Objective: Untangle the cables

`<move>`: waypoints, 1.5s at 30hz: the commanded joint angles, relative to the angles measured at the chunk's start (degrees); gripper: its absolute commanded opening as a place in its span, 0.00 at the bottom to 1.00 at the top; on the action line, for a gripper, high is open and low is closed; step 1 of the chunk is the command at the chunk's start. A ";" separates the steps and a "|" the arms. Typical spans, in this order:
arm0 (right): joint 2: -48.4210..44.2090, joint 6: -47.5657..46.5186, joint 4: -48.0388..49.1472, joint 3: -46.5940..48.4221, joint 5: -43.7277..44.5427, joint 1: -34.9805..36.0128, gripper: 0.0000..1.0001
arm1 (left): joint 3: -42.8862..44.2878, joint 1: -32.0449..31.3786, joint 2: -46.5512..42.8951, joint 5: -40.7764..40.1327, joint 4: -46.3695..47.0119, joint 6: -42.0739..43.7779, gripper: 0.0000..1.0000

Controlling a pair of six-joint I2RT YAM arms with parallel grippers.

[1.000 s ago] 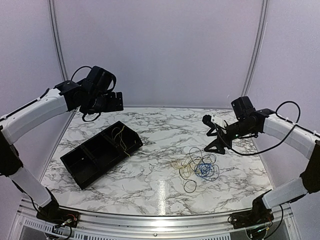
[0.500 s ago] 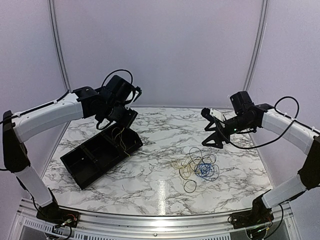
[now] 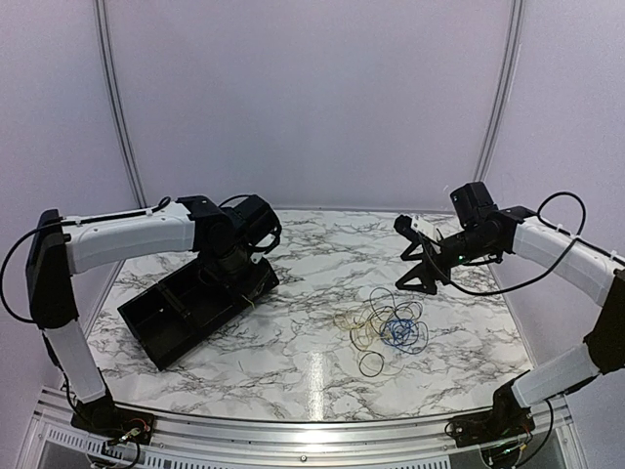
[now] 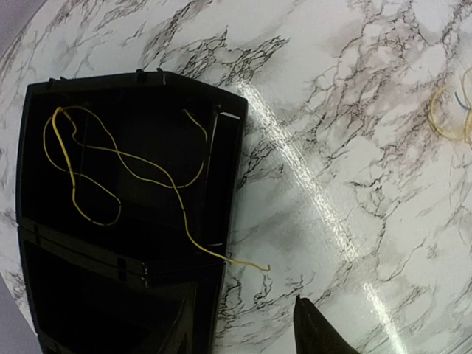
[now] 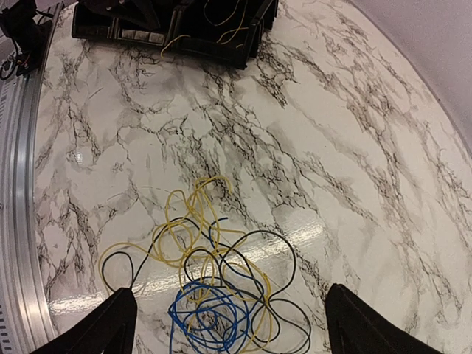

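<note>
Tray (image 4: 234, 158) holds one yellow wire (image 4: 156, 174), its tail overhanging.

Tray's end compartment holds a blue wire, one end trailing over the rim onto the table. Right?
Not blue. The left wrist view shows a yellow wire in the black tray's end compartment, one end trailing over the rim onto the table.

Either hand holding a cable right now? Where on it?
Neither, apparently. The right hand is open above the tangle of cables, clear of it. No wire reaches the left hand; the yellow wire lies loose in the tray.
</note>
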 commanded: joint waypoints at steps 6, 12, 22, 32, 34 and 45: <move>0.00 0.90 0.75 0.46 -0.63 -0.07 0.88 | 1.51 -3.29 0.82 -8.86 -4.19 -51.75 0.51; 0.68 0.96 0.91 1.56 -1.21 -0.07 0.88 | 2.77 -3.76 6.03 -7.11 -4.03 -58.00 0.49; 0.20 0.80 0.62 1.03 -1.37 -0.07 0.88 | 1.91 -3.64 10.47 -10.51 -3.95 -67.54 0.42; 0.55 0.49 0.65 1.25 -1.11 -0.07 0.88 | 5.76 -2.89 14.66 -11.75 -3.80 -66.40 0.07; 0.53 0.50 0.74 1.08 -1.11 -0.07 0.88 | 7.17 -2.79 14.37 -12.78 -3.85 -65.00 0.00; 1.60 0.12 0.96 1.48 -0.48 -0.07 0.88 | 11.87 3.75 16.68 -13.70 -3.69 -58.65 0.00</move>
